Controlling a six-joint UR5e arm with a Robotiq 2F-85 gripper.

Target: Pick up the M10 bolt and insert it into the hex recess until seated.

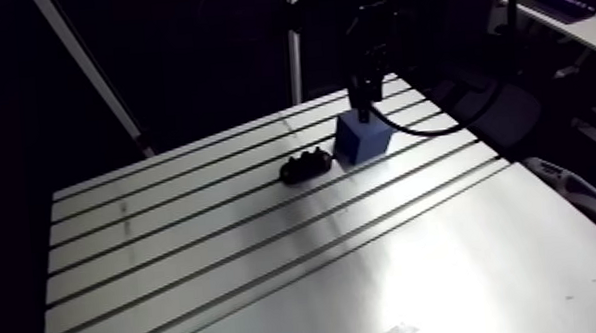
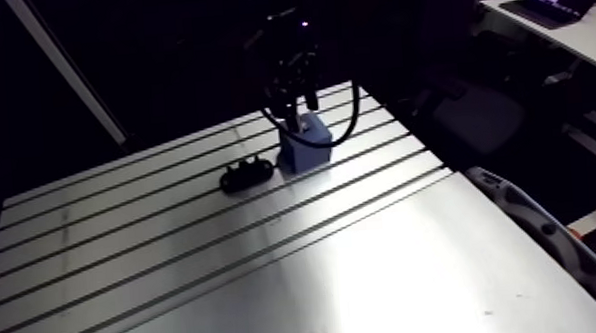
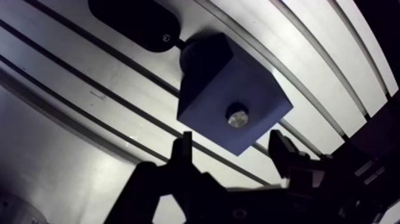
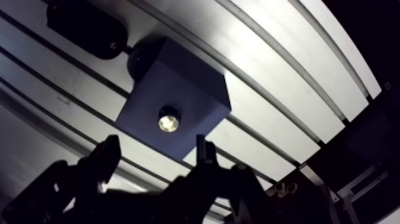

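1. the m10 bolt (image 3: pixel 237 116) stands in the recess on top of the blue block (image 3: pixel 220 89), just under and ahead of the gripper (image 3: pixel 232 143); only its bright end shows, so its long axis points up at the jaws.
2. jaws apart, holding nothing.
3. the block sits near the far right corner of the tabletop (image 1: pixel 269 271), with a black fixture (image 3: pixel 134 21) just beside it.

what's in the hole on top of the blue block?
A shiny metal bolt sits in the top hole of the blue block. Its lower part is hidden inside the block, so seating depth can't be judged.
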